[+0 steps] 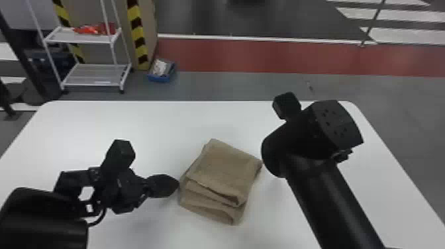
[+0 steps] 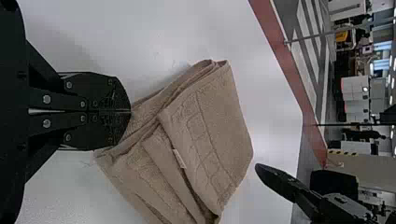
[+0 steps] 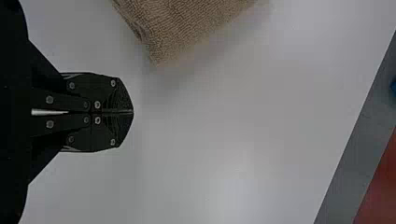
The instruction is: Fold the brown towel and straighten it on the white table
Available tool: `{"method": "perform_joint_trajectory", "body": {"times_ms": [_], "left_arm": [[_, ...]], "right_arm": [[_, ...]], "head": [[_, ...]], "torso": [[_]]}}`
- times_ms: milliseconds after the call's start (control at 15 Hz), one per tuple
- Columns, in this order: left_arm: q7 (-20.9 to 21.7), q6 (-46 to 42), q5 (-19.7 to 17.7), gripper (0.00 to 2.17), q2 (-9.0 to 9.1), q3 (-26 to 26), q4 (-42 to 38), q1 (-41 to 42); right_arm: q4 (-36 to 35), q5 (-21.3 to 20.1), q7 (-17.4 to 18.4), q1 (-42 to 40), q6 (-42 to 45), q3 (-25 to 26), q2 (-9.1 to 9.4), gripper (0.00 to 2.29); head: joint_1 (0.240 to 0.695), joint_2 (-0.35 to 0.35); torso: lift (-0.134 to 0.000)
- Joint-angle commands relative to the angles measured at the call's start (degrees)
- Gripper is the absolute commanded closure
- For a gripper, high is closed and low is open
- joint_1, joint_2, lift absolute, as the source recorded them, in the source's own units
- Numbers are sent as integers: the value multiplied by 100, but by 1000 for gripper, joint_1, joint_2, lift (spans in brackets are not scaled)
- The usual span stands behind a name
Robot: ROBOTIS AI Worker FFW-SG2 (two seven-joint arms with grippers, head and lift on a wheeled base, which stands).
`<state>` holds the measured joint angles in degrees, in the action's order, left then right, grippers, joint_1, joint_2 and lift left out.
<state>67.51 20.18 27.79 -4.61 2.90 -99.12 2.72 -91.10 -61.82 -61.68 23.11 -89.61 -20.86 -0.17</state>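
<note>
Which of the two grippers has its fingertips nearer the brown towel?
The left gripper, fingertips at the edge of the towel; the right gripper is clearly apart.

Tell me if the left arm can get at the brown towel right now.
Probably yes: the left arm has its jaws right by the left side of the brown towel, with nothing in the way. They are shut, though, so would likely have to open before taking hold.

White rack (image 1: 96, 75), blue bin (image 1: 159, 78)
</note>
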Motion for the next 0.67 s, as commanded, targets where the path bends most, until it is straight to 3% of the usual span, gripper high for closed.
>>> {"method": "perform_joint_trajectory", "body": {"times_ms": [0, 333, 600], "left_arm": [[60, 0, -2, 2142, 4, 0, -11, 0], [192, 0, 7, 2142, -5, 0, -46, 0], [236, -17, 16, 2142, 4, 0, -55, 0]], "right_arm": [[-39, 320, 227, 0, -47, 3, 23, 2260], [-83, 1093, 991, 0, -47, 21, 23, 2260], [-197, 1234, 1132, 71, -47, 12, 23, 2260]], "head": [[695, -66], [695, -66], [695, -59]], "torso": [[-124], [-124], [-124]]}}
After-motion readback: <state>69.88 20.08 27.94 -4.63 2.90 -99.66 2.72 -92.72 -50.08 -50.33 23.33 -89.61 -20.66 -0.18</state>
